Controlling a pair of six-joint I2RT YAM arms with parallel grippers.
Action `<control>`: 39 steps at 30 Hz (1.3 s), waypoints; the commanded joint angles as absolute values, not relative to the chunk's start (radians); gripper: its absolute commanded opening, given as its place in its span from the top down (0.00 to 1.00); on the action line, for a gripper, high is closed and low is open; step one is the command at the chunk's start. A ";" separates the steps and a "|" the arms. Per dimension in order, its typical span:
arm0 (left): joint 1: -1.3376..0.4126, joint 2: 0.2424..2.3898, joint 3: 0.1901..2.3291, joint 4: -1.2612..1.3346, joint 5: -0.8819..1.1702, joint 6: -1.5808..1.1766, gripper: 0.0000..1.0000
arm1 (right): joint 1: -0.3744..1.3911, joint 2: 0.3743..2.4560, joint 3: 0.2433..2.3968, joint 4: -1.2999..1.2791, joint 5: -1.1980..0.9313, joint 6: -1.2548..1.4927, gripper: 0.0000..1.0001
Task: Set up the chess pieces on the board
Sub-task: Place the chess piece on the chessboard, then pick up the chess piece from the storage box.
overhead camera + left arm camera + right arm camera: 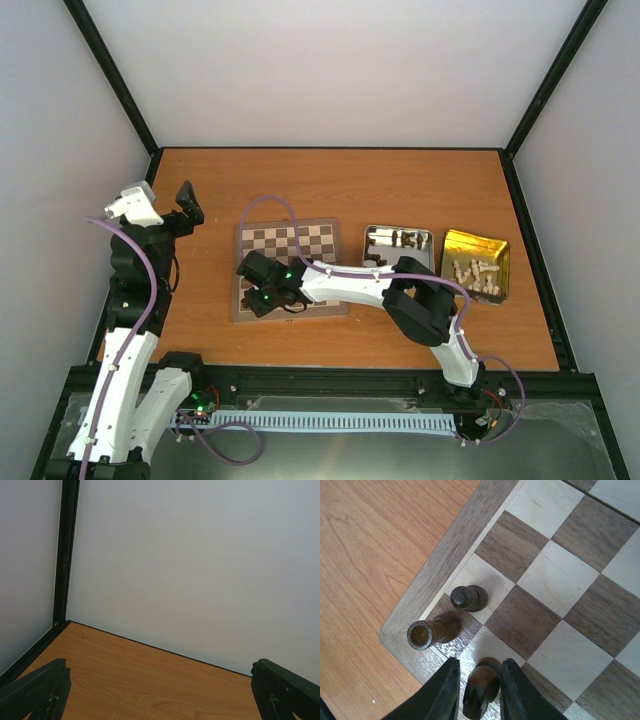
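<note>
While the right claw (481,692) hangs over the near-left corner of the board (547,577), its jaws stand narrowly apart around a dark chess piece (482,682), one finger on each side, but are not closed on it. Judged from this, the step in hand is seating that piece on the light edge square directly under the claw. To do it well, close the jaws on it, keep the piece upright, and part the jaws only once its base bears on the square. Then lift vertically before moving sideways. The tall corner piece (427,632) stands just ahead and to the left of the fingertips, near enough that the finger on that side could tip it as the jaws spread. The smaller piece (468,598) stands farther ahead, clear of the claw. The supply lies well behind the claw, back along its arm: a silver tin (366,245) with dark chessmen (400,238) and a gold tin (495,245) with cream chessmen (476,272). The left claw (178,213) is spread wide, grips nothing, and is raised off to the left, apart from the board. The kind of the piece between the right jaws is unclear. In the overhead view the right arm hides part of the board.
</note>
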State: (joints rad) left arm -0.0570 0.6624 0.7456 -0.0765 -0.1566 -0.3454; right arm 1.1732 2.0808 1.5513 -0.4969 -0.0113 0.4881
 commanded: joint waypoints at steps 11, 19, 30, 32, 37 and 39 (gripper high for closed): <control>-0.046 0.652 0.751 -0.080 -0.160 -0.345 0.00 | 1.150 1.943 1.498 -0.468 0.077 0.564 0.66; -0.047 0.653 0.751 -0.075 -0.143 -0.347 0.00 | 0.984 1.643 1.219 -0.458 0.289 0.671 0.64; -0.044 0.678 0.751 -0.068 -0.128 -0.348 0.00 | 0.638 1.348 0.939 -0.553 0.353 0.665 0.55; -0.042 0.685 0.752 -0.065 -0.125 -0.350 0.00 | 0.600 1.365 0.928 -0.569 0.329 0.659 0.55; -0.040 0.687 0.751 -0.066 -0.123 -0.350 0.00 | 0.512 1.425 0.913 -0.596 0.276 0.649 0.56; -0.040 0.687 0.750 -0.066 -0.124 -0.350 0.00 | 0.481 1.450 0.913 -0.625 0.281 0.648 0.56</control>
